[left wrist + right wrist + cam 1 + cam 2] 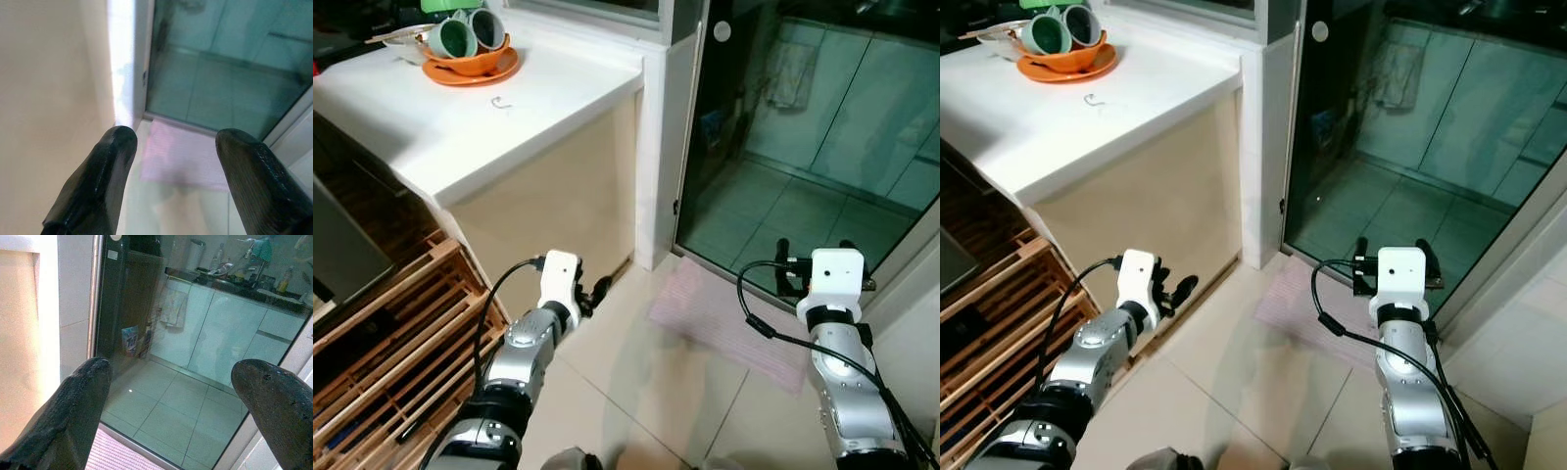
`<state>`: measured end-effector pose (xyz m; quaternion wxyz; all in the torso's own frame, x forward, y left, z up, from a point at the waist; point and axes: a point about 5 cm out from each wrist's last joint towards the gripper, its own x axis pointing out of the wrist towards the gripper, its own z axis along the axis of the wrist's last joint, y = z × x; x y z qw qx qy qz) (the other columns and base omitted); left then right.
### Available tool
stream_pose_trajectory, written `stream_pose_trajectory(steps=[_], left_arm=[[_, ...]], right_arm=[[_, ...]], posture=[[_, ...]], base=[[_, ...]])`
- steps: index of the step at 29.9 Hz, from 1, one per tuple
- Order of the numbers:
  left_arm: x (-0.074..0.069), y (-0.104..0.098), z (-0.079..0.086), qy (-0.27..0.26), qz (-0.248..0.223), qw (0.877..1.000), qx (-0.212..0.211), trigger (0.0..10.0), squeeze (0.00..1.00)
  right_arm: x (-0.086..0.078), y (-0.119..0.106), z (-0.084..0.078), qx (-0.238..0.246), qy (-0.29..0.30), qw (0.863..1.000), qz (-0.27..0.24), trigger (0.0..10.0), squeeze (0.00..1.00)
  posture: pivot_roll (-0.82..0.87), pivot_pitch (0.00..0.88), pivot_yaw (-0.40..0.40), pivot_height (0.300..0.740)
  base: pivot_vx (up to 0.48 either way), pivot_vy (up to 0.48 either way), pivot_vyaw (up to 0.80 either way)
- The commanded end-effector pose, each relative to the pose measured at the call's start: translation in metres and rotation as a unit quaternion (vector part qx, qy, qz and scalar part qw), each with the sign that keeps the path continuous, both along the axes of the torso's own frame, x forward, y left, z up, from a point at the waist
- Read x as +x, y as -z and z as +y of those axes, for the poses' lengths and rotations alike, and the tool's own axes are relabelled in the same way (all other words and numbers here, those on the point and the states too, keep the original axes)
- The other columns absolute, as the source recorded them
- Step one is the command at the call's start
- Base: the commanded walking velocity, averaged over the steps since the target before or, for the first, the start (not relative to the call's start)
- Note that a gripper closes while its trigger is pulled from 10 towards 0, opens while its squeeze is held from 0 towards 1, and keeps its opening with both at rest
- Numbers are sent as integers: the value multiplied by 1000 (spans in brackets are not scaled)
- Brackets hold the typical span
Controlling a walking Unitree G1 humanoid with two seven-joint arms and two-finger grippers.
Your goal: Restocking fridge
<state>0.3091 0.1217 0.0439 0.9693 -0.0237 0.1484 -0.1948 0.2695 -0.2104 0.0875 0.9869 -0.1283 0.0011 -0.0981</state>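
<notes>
Black fingers of the left gripper (168, 183) and right gripper (176, 406) stand apart, holding nothing, over tiled floor beside a pink mat (729, 318) before a glass door (803, 127); no fridge or groceries can be made out, so progress can't be judged

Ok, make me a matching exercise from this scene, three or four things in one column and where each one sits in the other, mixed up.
Things:
1. green cups
2. pink mat
3. wooden slatted rack
4. small metal hook

Places:
A. on the floor before the glass door
B. in the orange bowl
C. low beside the white counter
D. lying on the bare white countertop

Pairs: 1-B, 2-A, 3-C, 4-D
</notes>
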Motion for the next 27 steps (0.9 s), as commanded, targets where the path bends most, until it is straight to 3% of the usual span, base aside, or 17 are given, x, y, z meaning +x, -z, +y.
stream_pose_trajectory(steps=[1, 4, 8, 17, 27], left_arm=[[0, -5, -3, 9, -17, 1000, -1, 10000, 0], [1, -15, -9, 20, -48, 999, -5, 10000, 0], [1, -17, -14, 35, -53, 998, -12, 10000, 0], [1, -20, -22, 48, -49, 997, -25, 10000, 0], [2, -25, -39, 101, -54, 993, -28, 10000, 0]], right_arm=[[6, -3, 2, -4, -11, 1000, -1, 10000, 31], [7, -6, 4, -7, -21, 1000, -12, 10000, 31], [8, -5, 6, -11, -23, 1000, -9, 10000, 31], [6, -1, 7, -13, -26, 1000, -6, 10000, 31], [3, 0, 6, -17, -19, 1000, -9, 10000, 35]], posture=[[-187, 0, 15, 717], [-186, 0, 15, 717], [-193, 0, 20, 717], [-201, 0, 27, 717], [-222, 0, 46, 717]], base=[[274, 0, 0], [411, 0, 0], [469, 0, -128], [461, 0, -723], [461, 0, -697]])
